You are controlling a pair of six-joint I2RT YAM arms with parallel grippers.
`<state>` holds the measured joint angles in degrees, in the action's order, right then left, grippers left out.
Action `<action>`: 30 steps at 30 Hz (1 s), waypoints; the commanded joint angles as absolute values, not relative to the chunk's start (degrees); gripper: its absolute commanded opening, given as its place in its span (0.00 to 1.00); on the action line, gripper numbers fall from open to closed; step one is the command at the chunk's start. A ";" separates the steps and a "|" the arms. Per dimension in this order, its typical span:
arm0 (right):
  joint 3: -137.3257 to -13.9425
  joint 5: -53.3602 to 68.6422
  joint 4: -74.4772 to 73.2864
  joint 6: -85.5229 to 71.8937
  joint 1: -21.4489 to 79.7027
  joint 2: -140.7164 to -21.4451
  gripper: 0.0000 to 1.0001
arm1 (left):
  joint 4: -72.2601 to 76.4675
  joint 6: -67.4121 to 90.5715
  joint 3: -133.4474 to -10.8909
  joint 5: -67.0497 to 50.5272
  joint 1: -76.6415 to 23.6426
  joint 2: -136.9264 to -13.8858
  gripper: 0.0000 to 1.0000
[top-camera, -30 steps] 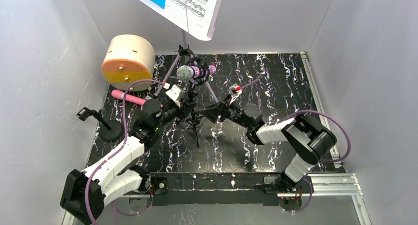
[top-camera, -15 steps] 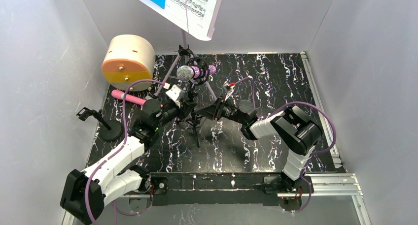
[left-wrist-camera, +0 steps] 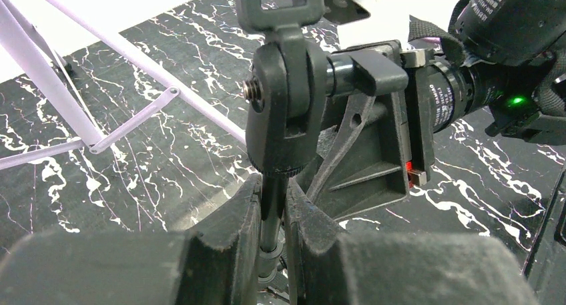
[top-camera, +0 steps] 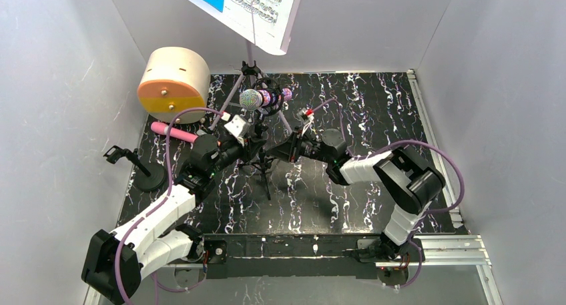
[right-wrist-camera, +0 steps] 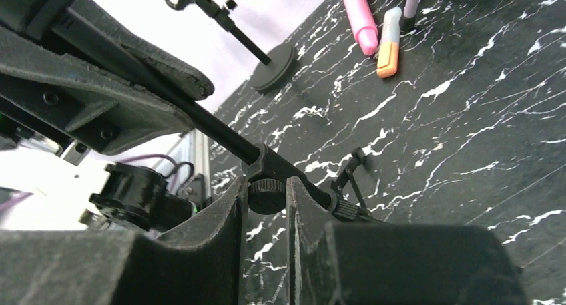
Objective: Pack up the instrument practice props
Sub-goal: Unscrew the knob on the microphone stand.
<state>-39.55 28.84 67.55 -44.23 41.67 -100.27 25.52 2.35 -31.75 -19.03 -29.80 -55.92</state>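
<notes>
The silver-mesh purple mic (top-camera: 252, 98) sits on its black tripod (right-wrist-camera: 268, 161) in the middle of the desk (top-camera: 374, 118). The left end effector (left-wrist-camera: 272, 201) squeezes the tripod's pole (left-wrist-camera: 269, 218). The right end effector (right-wrist-camera: 265, 208) pinches the tripod's small knob (right-wrist-camera: 267, 193).

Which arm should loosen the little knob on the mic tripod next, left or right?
Right, probably. The right gripper has its fingers either side of the knob; the left gripper is clamped on the pole above.

White shells (top-camera: 157, 215), black joints (top-camera: 203, 148), purple cables (top-camera: 170, 138) — left claw (left-wrist-camera: 272, 205), right claw (right-wrist-camera: 265, 198) matte black.
</notes>
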 commanded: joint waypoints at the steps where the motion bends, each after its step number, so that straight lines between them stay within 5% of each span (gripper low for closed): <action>1: -42.73 28.63 58.14 -28.32 42.88 -96.18 0.01 | 20.65 4.65 -30.41 -22.44 -30.50 -56.33 0.00; 11: -42.35 8.53 45.91 24.32 54.41 -94.02 0.01 | 20.83 4.83 -30.46 -22.63 -30.50 -56.69 0.00; 24: -33.60 -17.95 75.34 90.62 65.65 -104.73 0.01 | 20.97 4.99 -30.37 -22.47 -30.50 -56.51 0.00; 30: -33.87 -20.41 84.56 98.91 66.91 -110.10 0.01 | 21.00 5.01 -30.31 -22.34 -30.50 -56.36 0.00</action>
<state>-34.57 -14.37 79.55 89.67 67.40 -107.00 25.58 2.15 -31.75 -16.34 -28.84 -55.99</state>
